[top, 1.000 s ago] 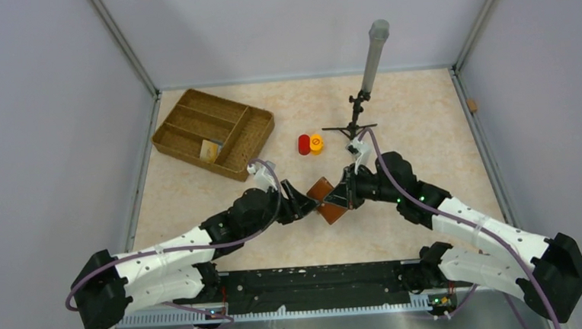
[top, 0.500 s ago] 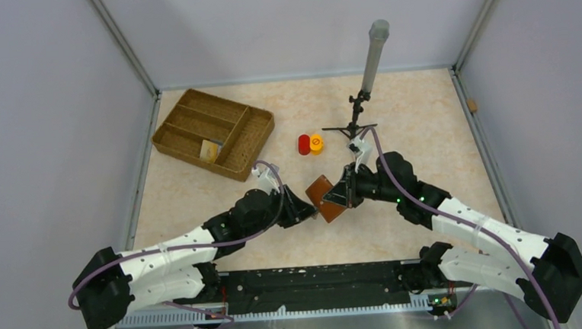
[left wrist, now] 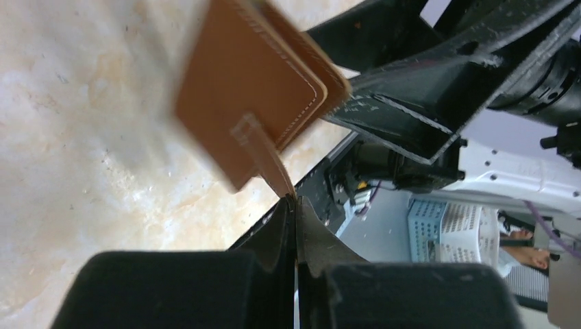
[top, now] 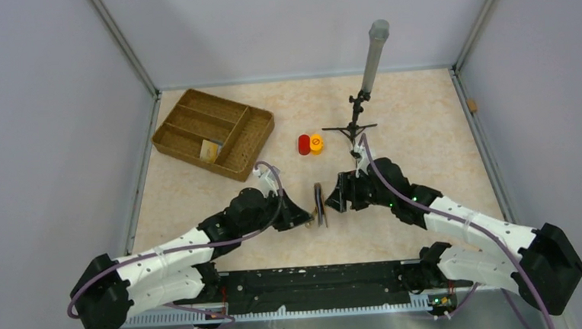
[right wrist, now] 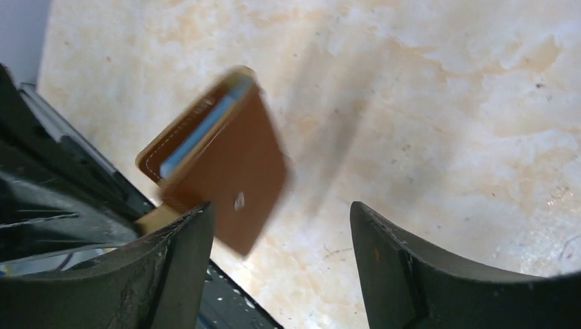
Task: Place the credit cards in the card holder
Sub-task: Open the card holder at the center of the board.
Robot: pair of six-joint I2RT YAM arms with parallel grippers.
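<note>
From above we see the brown wallet [top: 319,204] edge-on near the front middle, between our two grippers. Our left wrist view shows the left gripper [left wrist: 295,205] clenched on its strap [left wrist: 264,154]. Our right wrist view shows the right gripper [right wrist: 277,219] spread open, a pale blue card [right wrist: 199,135] tucked inside the wallet

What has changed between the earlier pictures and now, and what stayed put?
The left gripper closed on the strap of the card holder; the right gripper let go and opened. The card holder swung edge-on to the top camera. The wicker tray, caps and stand stayed put.
</note>
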